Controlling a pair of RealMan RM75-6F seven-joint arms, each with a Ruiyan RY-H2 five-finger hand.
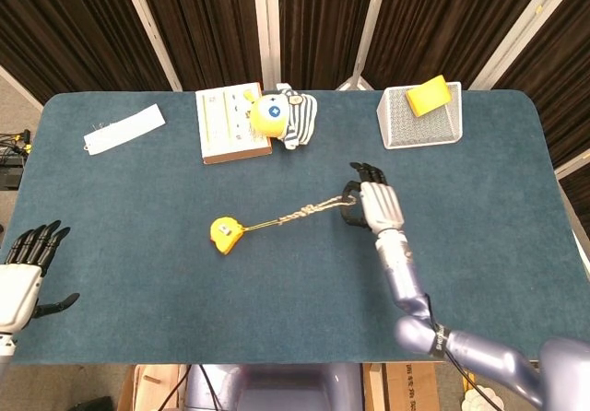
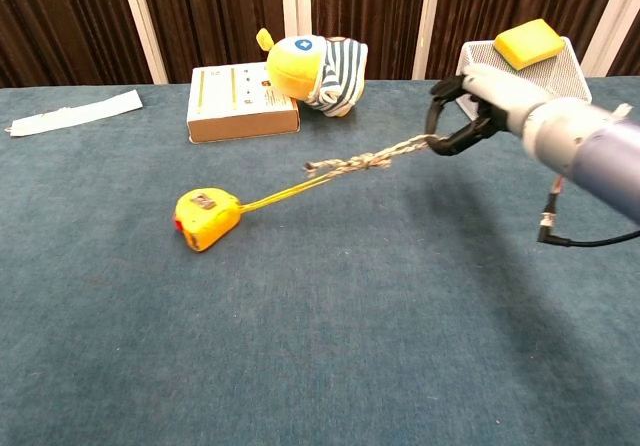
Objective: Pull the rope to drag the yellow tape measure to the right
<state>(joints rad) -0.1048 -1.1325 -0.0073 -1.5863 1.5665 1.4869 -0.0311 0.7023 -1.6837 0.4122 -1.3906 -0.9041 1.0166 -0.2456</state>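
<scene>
My right hand [image 2: 478, 106] pinches the rope [image 2: 360, 163] taut above the desk [image 1: 479, 208], its other end tied to the tape measure [image 2: 205, 218] lying left of centre, while my left hand [image 1: 20, 273], fingers spread and holding nothing, hangs over the near left corner.

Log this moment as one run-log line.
step: dragging | right robot hand: grips rope, taut, lifted | tape measure: on table, left of hand | left robot hand: idle, holds nothing
</scene>
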